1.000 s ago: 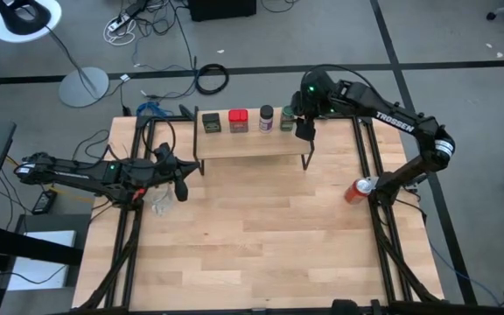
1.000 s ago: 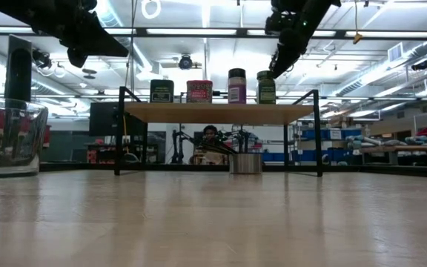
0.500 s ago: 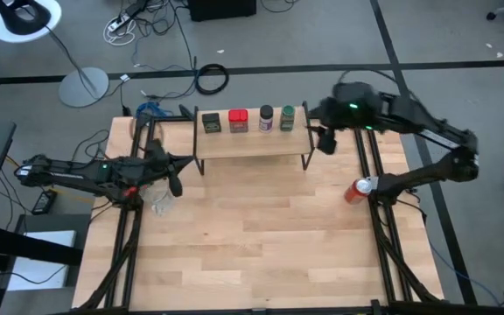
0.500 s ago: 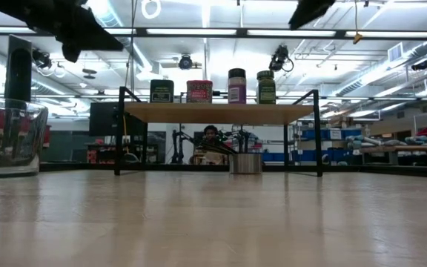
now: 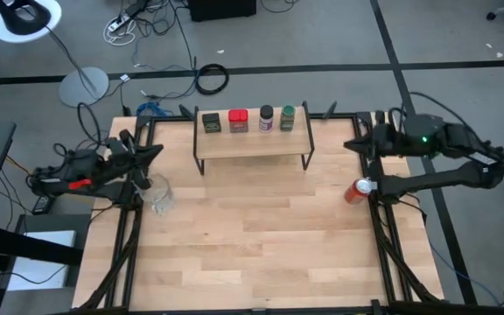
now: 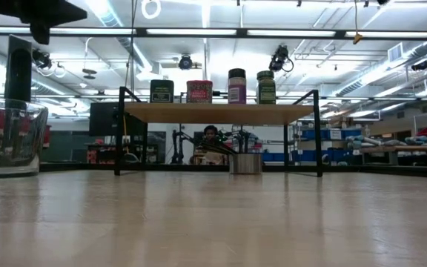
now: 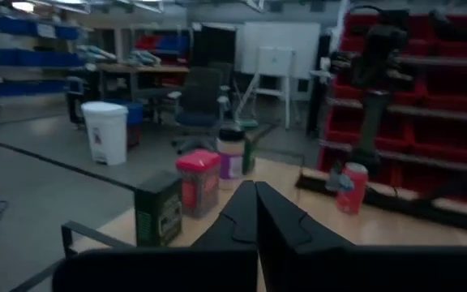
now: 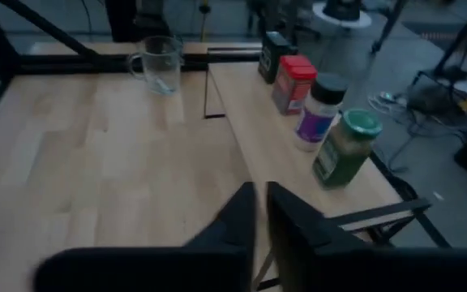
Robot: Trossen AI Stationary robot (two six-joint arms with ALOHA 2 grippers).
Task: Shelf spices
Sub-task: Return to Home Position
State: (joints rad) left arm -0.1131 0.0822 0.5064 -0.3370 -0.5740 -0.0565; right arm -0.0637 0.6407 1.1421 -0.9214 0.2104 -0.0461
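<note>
Left gripper [image 5: 153, 150]: closed and empty, fingers [image 7: 235, 222] pressed together; held high over the table's left edge, pointing right toward the shelf and well apart from it.
Right gripper [image 5: 353, 144]: closed on nothing, only a thin slit between the fingers [image 8: 294, 227]; held over the table's right edge, pointing left toward the shelf and apart from it.
Shelf [image 5: 252, 143]: at the far middle of the table [image 5: 261, 249], plank level on thin black legs, between the two grippers.
Spices: all four upright on the plank, in one row along its far side.
Row, left to right: dark square tin [image 5: 212, 122], red square tin [image 5: 238, 120], purple-labelled jar [image 5: 266, 117], green jar [image 5: 287, 117], with small gaps between neighbours.
Glass cup [image 5: 158, 198]: on the table by its left edge, nearer than the left gripper.
Red drink can [image 5: 358, 189]: upright by the table's right edge, nearer than the right gripper.
Beyond the table: a person [image 6: 210, 136], seen under the plank in the low view.
</note>
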